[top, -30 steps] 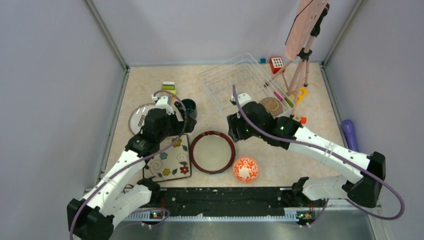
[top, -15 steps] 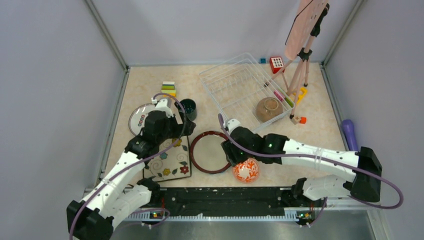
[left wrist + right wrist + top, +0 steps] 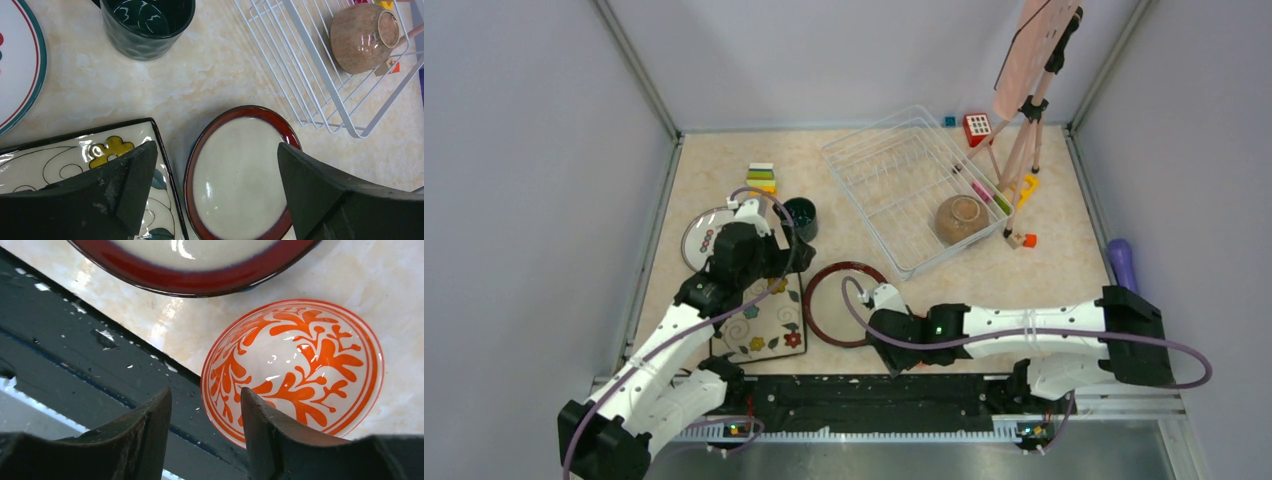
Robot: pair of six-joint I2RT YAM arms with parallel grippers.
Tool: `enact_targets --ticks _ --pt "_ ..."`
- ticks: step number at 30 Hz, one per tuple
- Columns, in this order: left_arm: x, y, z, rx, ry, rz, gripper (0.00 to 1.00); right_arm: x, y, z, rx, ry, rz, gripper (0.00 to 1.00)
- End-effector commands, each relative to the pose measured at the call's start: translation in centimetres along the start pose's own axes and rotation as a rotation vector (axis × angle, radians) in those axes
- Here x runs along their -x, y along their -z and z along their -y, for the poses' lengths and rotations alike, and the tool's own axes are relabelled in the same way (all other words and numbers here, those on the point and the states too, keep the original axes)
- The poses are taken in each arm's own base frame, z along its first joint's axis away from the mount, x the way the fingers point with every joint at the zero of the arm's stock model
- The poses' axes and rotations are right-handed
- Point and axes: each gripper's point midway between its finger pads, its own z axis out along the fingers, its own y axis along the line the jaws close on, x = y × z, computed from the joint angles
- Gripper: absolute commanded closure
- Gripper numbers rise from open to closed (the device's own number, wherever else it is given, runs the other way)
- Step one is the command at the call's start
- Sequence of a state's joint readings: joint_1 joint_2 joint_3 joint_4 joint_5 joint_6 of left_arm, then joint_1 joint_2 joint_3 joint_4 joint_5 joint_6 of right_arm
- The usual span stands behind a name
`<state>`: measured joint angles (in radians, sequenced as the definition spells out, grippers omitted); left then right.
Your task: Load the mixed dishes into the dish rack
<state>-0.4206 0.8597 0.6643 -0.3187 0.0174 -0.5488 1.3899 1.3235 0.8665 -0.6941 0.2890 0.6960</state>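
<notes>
The white wire dish rack (image 3: 894,170) stands at the back with the brown bowl (image 3: 961,218) in its near corner; both show in the left wrist view, rack (image 3: 310,65) and bowl (image 3: 361,36). My right gripper (image 3: 206,397) is open, its jaws straddling the near rim of the orange bowl (image 3: 300,365); in the top view it (image 3: 904,348) covers that bowl. My left gripper (image 3: 217,150) is open and empty above the red-rimmed cream plate (image 3: 240,175) and the square floral plate (image 3: 75,155). The teal mug (image 3: 147,22) and the white red-marked plate (image 3: 17,65) lie beyond. The blue dotted plate is not in view.
A stack of coloured blocks (image 3: 762,177) sits behind the mug. A red toy cube (image 3: 977,127) and a tripod (image 3: 1029,110) stand right of the rack, with a purple object (image 3: 1122,262) at the far right. The black base rail (image 3: 75,340) runs just beside the orange bowl.
My right gripper has left the rack, where the brown bowl stays, swung back to the near edge and come down over the orange bowl. The left arm has barely moved.
</notes>
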Motion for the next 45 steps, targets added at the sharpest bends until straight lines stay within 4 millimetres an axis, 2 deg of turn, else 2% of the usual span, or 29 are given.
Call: enact_targets --ticks 1,5,8,10,12,19,29,35,39,42,43,44,45 --pt "0.5 0.3 0.2 -0.009 0.009 0.028 0.05 -1.0 -1.2 0.5 -0.069 -0.024 -0.003 0.49" --pt "0.2 0.5 0.0 -0.009 0.009 0.028 0.05 -2.0 -2.2 0.6 -0.098 -0.01 -0.025 0.55" --pt "0.1 0.5 0.0 -0.009 0.01 0.028 0.05 -2.0 -2.3 0.9 -0.135 -0.002 -0.036 0.79" --pt "0.1 0.6 0.0 -0.009 0.011 0.026 0.05 -1.2 -1.4 1.0 -0.145 -0.001 -0.015 0.93" --pt "0.1 0.6 0.2 -0.016 0.01 0.024 0.06 0.1 0.1 0.8 -0.123 -0.007 0.024 1.0" --pt "0.2 0.8 1.5 -0.076 0.022 0.011 0.06 6.4 6.0 -0.8 0.064 -0.067 0.212 1.0" --pt "0.4 1.1 4.0 -0.199 0.043 -0.014 0.06 15.6 10.9 -1.1 0.273 -0.125 0.436 1.0" --pt "1.5 1.3 4.9 -0.24 0.034 0.029 0.06 22.6 13.2 1.1 0.421 -0.279 0.634 1.0" --pt "2.9 1.7 6.9 -0.358 -0.049 0.093 0.06 27.1 15.7 3.6 0.503 -0.436 0.797 1.0" --pt "4.8 2.2 8.4 -0.434 -0.106 0.203 0.06 29.3 16.8 5.9 0.563 -0.596 0.898 1.0" --pt "5.5 2.2 8.7 -0.448 -0.116 0.251 0.06 29.5 16.5 6.7 0.589 -0.656 0.915 1.0" --pt "5.8 2.3 9.1 -0.474 -0.137 0.293 0.06 30.2 17.2 7.1 0.637 -0.701 0.949 1.0" --pt "6.5 2.5 9.7 -0.504 -0.158 0.342 0.06 30.2 16.6 7.7 0.67 -0.743 0.956 1.0"
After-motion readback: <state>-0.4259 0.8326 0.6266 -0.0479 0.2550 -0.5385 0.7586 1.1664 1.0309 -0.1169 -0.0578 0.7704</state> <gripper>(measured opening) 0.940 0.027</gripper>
